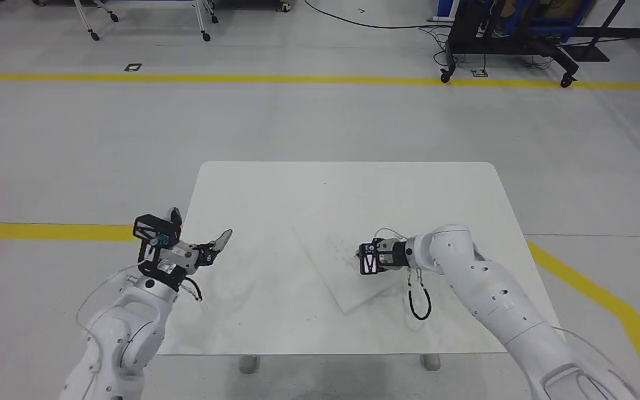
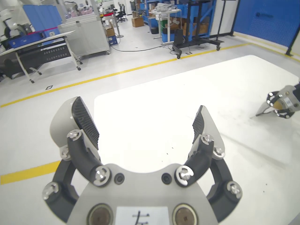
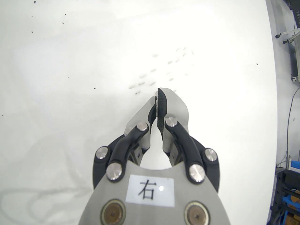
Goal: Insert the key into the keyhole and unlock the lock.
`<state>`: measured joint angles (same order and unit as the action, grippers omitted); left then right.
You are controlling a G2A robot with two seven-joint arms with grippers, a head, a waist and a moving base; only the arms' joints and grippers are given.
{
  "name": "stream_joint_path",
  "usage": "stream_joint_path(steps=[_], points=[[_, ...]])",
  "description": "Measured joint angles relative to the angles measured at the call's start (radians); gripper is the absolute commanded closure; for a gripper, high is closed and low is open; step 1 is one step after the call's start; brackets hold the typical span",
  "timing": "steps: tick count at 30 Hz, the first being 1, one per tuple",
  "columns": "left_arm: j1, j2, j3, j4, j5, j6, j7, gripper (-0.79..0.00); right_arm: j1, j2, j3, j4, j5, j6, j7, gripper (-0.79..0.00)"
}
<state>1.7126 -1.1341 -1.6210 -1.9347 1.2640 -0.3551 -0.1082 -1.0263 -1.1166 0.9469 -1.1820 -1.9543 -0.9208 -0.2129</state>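
Left claw (image 2: 139, 105) released, empty | right claw (image 3: 156, 94) clenched, tips on counter (image 1: 400, 200) below it | unlocking apparently not begun

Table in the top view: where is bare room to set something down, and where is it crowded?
The far half of the table, from its far edge to both grippers, is bare. So is the stretch between the left gripper and the right gripper. Crowded: mid-table at the right gripper, and the near right part under its arm and black cable.
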Motion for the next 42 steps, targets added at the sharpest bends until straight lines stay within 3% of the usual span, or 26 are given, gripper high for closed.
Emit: stream_joint_path(steps=[6,18,25,31,42], points=[[-0.065,0.002,0.081,-0.041,0.088,-0.062,-0.068,-0.785,0.046,0.001,-0.038,0.040,-0.047,-0.009,-0.090,0.000],[-0.145,-0.004,0.255,0.018,0.330,-0.032,-0.084,-0.785,0.153,-0.029,-0.157,0.075,-0.085,-0.032,-0.151,0.000],[-0.211,-0.013,0.399,0.091,0.551,-0.015,-0.097,-0.785,0.205,-0.068,-0.241,0.153,-0.080,-0.012,-0.123,0.000],[-0.279,-0.029,0.520,0.171,0.721,0.060,-0.113,-0.785,0.213,-0.073,-0.252,0.163,-0.082,-0.010,-0.126,0.000],[-0.404,-0.072,0.668,0.319,0.778,0.123,-0.134,-0.785,0.176,-0.057,-0.215,0.111,-0.053,0.026,-0.112,0.000]])
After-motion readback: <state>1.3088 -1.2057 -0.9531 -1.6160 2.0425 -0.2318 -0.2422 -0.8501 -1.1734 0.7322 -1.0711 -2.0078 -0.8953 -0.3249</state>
